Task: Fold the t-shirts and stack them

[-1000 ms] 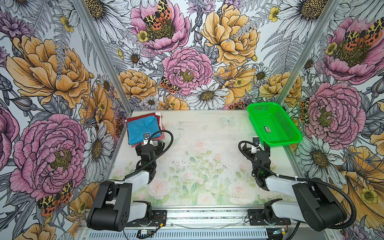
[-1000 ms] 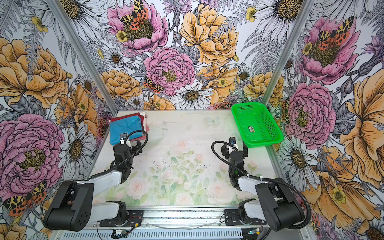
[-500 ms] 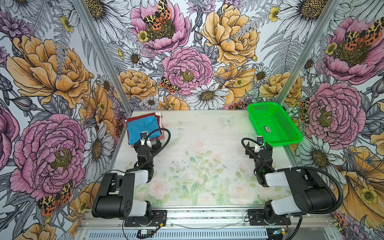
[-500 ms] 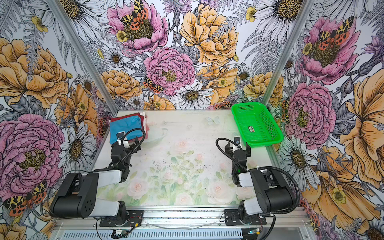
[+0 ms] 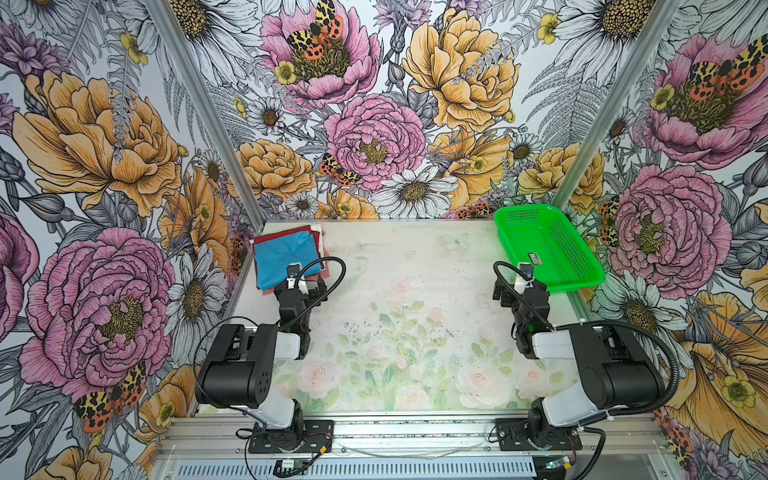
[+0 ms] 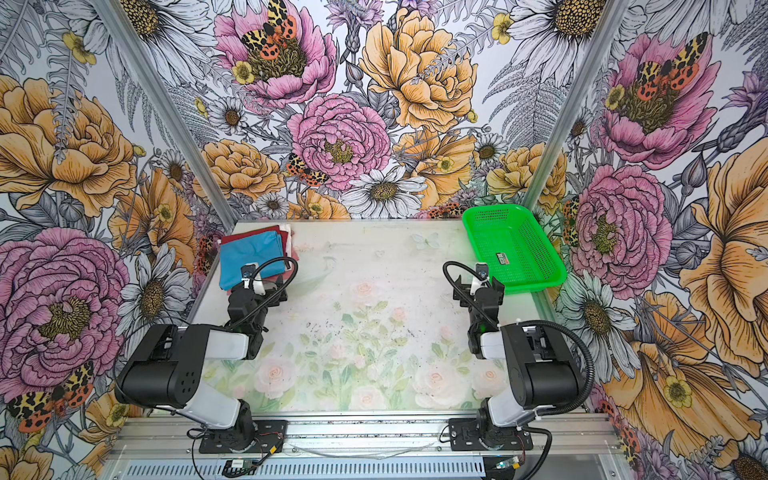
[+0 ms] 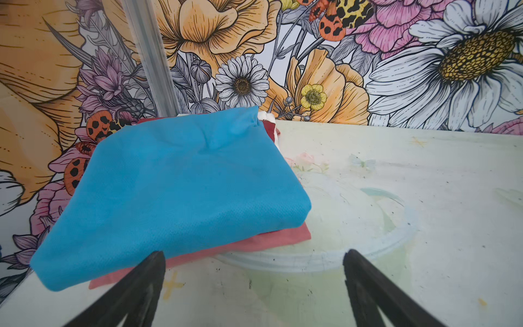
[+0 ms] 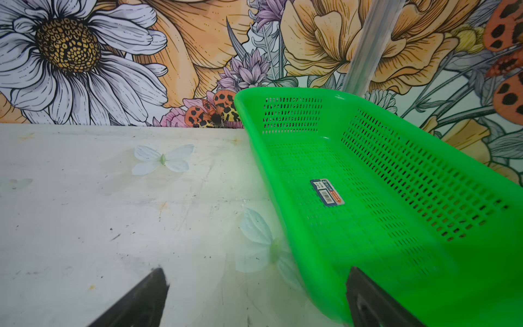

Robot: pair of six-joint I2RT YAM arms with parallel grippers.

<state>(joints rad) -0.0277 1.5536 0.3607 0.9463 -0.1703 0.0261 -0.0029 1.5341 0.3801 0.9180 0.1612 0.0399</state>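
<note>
- Lying in the far left corner of the bench (image 5: 415, 257), the t-shirts (image 5: 282, 257) are stacked, sky-blue hiding most of the maroon, pinkish and white.
- Left fingers (image 7: 135, 288), tips only shown, are held apart before them.
- Right fingers (image 8: 141, 297) are held apart beside the cropped green basket (image 8: 291, 116).

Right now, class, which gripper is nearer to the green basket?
Right. The right gripper sits at the near edge of the green basket. The left gripper is across the table, by the stacked t-shirts.
</note>
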